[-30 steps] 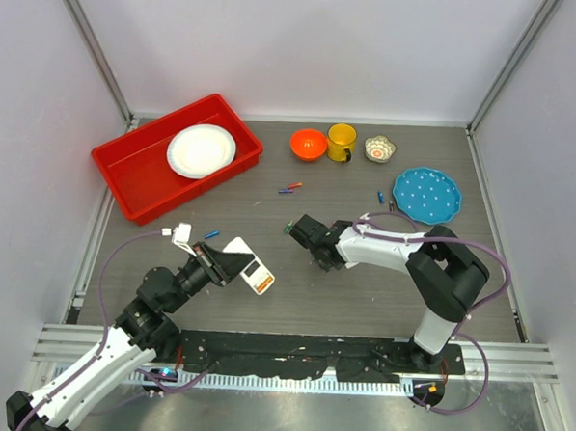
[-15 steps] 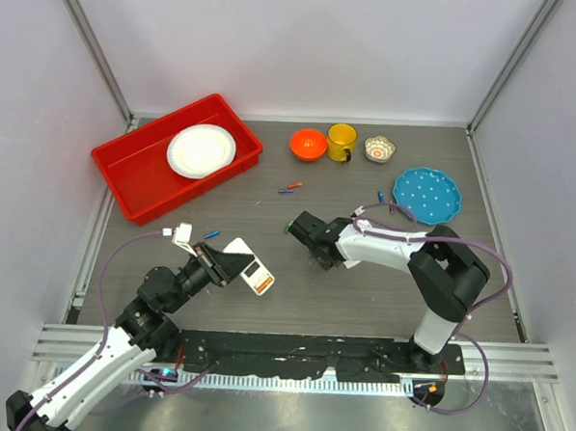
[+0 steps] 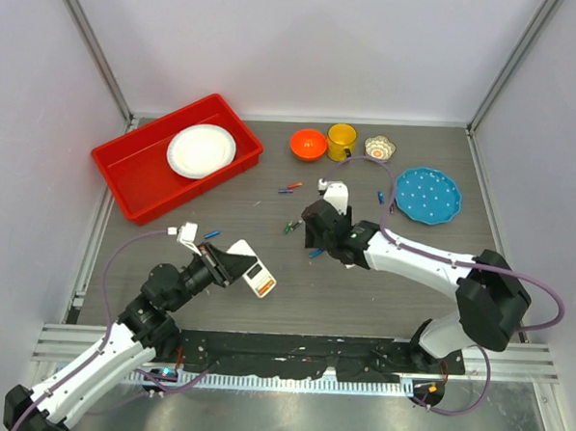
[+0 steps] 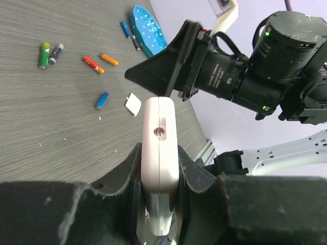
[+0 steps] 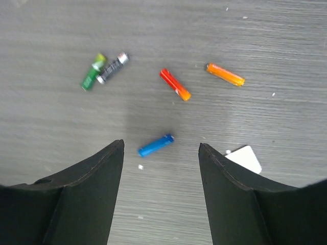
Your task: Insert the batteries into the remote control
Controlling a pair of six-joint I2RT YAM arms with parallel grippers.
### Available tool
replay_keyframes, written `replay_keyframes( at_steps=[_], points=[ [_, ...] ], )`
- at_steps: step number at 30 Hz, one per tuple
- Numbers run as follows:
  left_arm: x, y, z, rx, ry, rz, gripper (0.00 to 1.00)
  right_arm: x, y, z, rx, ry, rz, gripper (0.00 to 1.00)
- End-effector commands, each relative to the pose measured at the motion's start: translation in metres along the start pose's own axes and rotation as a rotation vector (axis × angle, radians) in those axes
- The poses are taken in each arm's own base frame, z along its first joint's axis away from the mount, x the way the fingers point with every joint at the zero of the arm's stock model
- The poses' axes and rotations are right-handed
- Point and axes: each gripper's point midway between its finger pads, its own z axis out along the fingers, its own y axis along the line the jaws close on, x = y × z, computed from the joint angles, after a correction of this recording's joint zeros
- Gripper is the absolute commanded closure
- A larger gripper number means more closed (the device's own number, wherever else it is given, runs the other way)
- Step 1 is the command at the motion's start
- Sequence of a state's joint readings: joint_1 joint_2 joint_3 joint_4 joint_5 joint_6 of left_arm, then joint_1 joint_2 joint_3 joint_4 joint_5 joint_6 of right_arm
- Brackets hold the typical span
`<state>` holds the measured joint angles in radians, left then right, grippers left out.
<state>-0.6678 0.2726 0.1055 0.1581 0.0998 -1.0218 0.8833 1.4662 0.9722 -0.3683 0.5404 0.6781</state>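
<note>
Grey tabletop [image 5: 51,30] shows open room around the blue battery [image 5: 156,145], untouched between the right gripper's [image 5: 161,148] spread jaws; the left gripper [image 4: 159,176] clamps the remote control [image 4: 159,127] by its front and back faces.

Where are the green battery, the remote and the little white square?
green battery [image 5: 92,77]: right wrist view, middle of its body.
remote [image 4: 160,148]: left wrist view, its narrow white edge.
little white square [image 5: 246,158]: right wrist view, its flat top.

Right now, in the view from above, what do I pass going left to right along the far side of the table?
red tray → orange bowl → yellow mug → small patterned bowl → blue plate
</note>
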Motion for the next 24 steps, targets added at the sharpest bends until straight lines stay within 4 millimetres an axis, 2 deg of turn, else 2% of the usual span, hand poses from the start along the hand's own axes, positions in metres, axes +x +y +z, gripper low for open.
replay_keyframes(
  at_steps=[1, 3, 5, 9, 14, 24],
  points=[
    [0.0, -0.021, 0.003, 0.097, 0.017, -0.001, 1.0, 0.022, -0.001, 0.006, -0.113, 0.08, -0.413, 0.35],
    [0.004, -0.021, 0.004, 0.106, 0.032, -0.007, 1.0, 0.03, 0.007, 0.003, -0.187, 0.086, -0.42, 0.33],
    [0.005, -0.024, 0.005, 0.122, 0.04, -0.009, 1.0, 0.031, 0.013, 0.002, -0.24, 0.076, -0.431, 0.27],
    [0.008, -0.021, 0.008, 0.108, 0.056, -0.006, 1.0, 0.041, 0.018, 0.01, -0.272, 0.126, -0.477, 0.21],
    [0.008, -0.02, 0.009, 0.103, 0.061, 0.002, 1.0, 0.053, 0.02, 0.021, -0.286, 0.175, -0.525, 0.21],
    [0.008, -0.02, 0.009, 0.105, 0.067, 0.028, 1.0, 0.049, 0.016, 0.042, -0.298, 0.213, -0.499, 0.27]
  ],
)
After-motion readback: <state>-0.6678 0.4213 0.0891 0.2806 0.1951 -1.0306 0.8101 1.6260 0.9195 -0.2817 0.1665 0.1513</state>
